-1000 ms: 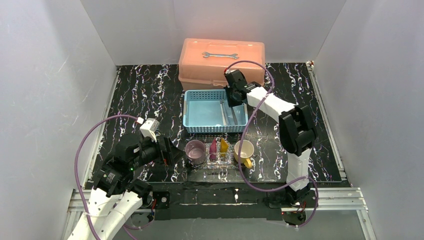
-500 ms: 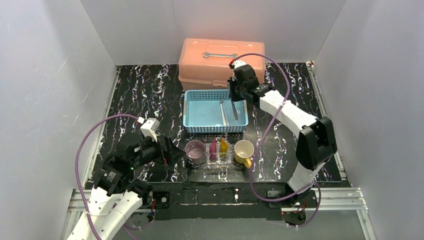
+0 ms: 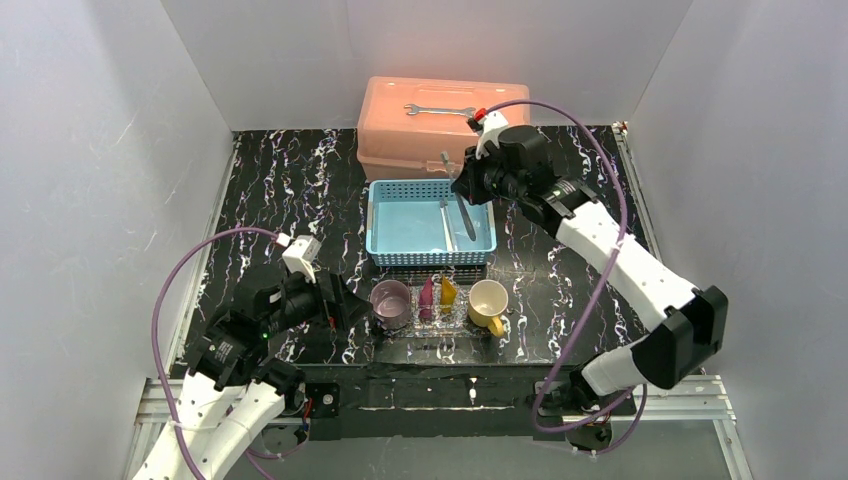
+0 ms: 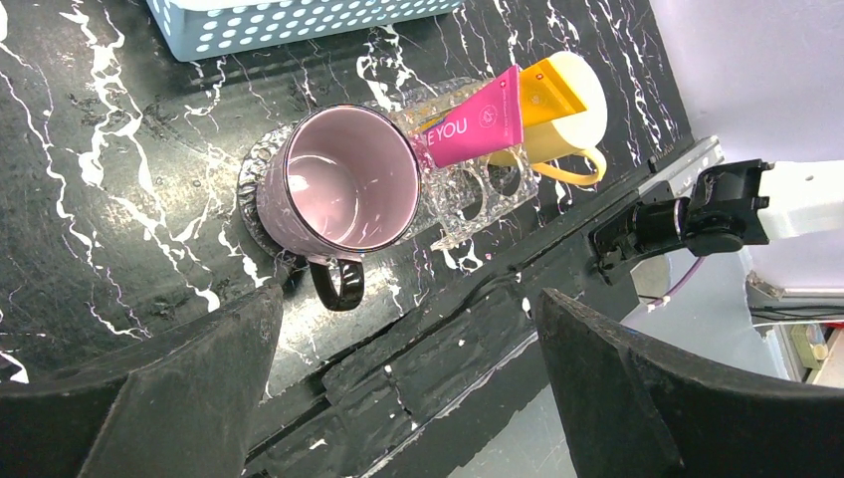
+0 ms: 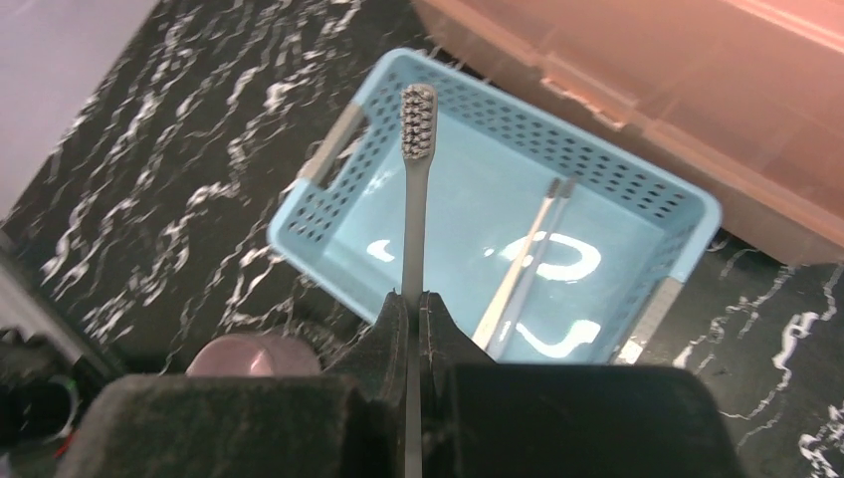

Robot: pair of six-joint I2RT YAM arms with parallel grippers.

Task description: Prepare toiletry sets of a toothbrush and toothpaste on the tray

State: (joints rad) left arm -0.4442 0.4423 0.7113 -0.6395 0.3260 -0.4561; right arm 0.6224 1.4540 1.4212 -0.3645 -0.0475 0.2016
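Your right gripper (image 5: 411,299) has risen out of the basket (image 5: 597,179), jaws pinched tight on a toothbrush (image 5: 416,179). Beneath it, two more brushes lie in the basket. Farther off, the tray (image 4: 488,189) holds both tubes (image 4: 473,124); your left gripper (image 4: 408,334) beside it gapes wide, empty.

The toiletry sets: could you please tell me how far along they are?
Done: the magenta tube and yellow tube lie on the tray between the purple mug and yellow mug. In hand: the right gripper is shut on a toothbrush above the blue basket. Remaining: no brush is on the tray; two other brushes lie in the basket.
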